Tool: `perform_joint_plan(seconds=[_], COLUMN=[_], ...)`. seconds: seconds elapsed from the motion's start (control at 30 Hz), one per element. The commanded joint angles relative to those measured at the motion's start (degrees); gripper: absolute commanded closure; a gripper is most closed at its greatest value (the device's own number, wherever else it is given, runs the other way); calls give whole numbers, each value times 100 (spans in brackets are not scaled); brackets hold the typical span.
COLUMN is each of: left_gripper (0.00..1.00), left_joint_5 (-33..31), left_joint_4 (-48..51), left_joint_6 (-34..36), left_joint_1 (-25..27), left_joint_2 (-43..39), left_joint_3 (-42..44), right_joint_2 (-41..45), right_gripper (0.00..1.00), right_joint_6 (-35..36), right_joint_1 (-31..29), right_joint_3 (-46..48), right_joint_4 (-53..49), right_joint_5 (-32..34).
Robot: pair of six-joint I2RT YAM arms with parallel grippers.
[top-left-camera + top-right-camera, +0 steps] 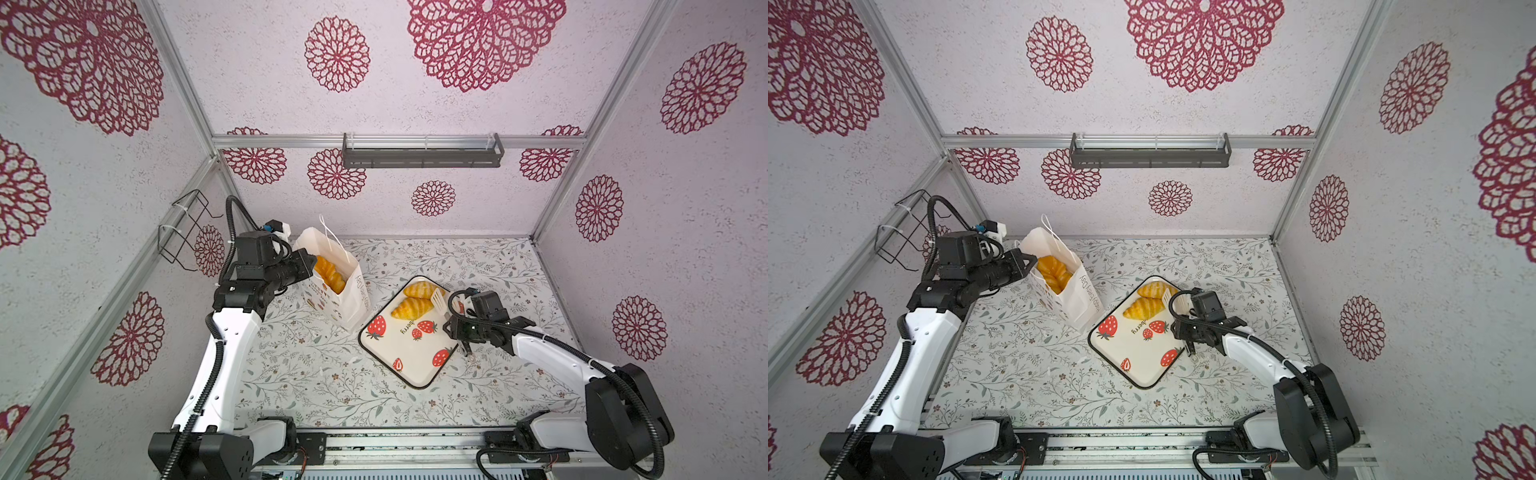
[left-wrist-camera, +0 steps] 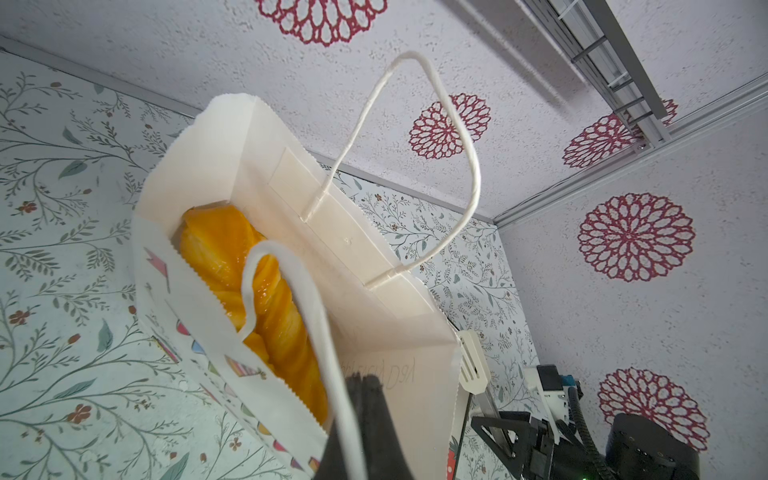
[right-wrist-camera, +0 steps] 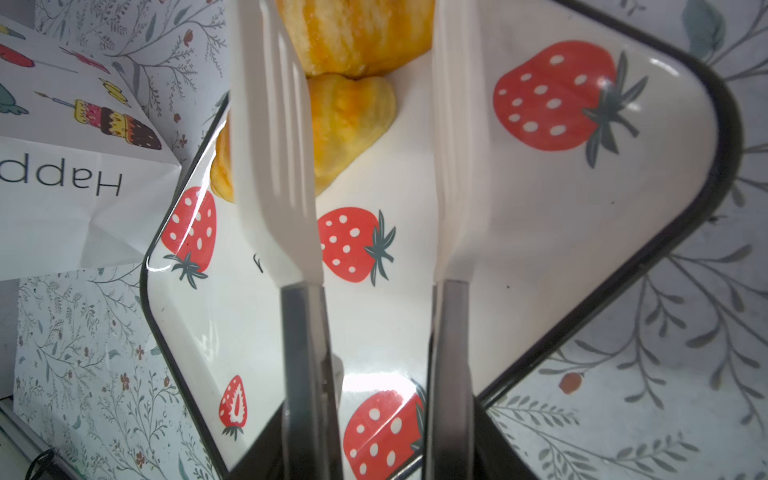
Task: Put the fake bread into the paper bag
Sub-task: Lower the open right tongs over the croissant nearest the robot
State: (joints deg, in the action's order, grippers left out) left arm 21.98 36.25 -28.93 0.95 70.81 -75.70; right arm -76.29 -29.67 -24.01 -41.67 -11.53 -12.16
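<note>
Left fingers (image 2: 365, 399) pinch the bag (image 1: 349, 307) at its rim, right fingers (image 1: 456, 329) clamp open tongs (image 3: 274, 166); bread (image 2: 249, 266) sits bagged, two croissants (image 1: 411, 307) wait on the tray (image 1: 415, 365).

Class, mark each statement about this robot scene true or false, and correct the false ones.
1. Two croissants lie on the tray. True.
2. The paper bag is empty. False: yellow bread lies inside it.
3. The right gripper holds white-tipped tongs. True.
4. The bag lies flat on its side. False: it stands upright with its mouth open.
5. The left gripper is far from the bag. False: its jaws are shut on the bag's rim.
</note>
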Motion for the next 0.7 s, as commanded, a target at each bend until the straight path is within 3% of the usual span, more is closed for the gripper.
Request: perform_joint_plan(seconds=[0.0,0.67], left_gripper=[100,100], left_joint_5=[-18,22], left_joint_4=[-33,-51], left_joint_6=[54,35], left_joint_1=[-43,-42], left_joint_2=[12,47], left_joint_3=[-49,-58], right_joint_2=[-15,39], right_gripper=[63,63], right_joint_6=[-103,-24], right_joint_1=[72,71], right_joint_3=[-63,271], right_joint_4=[423,612], right_joint_5=[-215,-619])
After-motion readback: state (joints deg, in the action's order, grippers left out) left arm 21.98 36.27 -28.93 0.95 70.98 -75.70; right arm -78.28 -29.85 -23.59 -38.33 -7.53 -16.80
